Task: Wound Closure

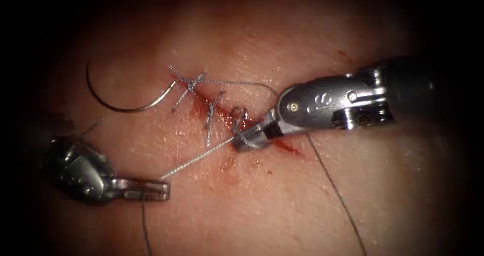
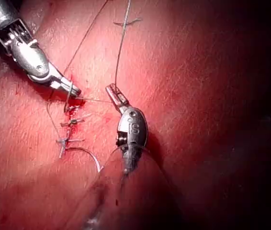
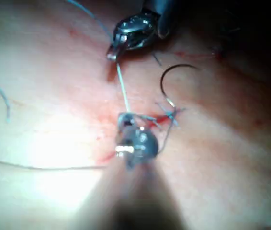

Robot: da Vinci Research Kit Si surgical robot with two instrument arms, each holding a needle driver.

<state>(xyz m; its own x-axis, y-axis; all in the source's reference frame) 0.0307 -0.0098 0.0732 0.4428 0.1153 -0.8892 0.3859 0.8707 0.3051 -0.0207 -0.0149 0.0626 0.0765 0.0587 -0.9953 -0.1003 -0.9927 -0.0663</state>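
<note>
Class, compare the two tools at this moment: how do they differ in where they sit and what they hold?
The left tool sits off the cut on its left; the right tool sits on it. The left tool holds a taut thread end; the right tool grips thread at the knot. Neither holds the needle, which lies free on the tissue.

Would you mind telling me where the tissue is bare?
Bare tissue lies right of the loose thread, and above the cut. Crowded: the needle lying free, both tools, left and right, holding thread.
</note>
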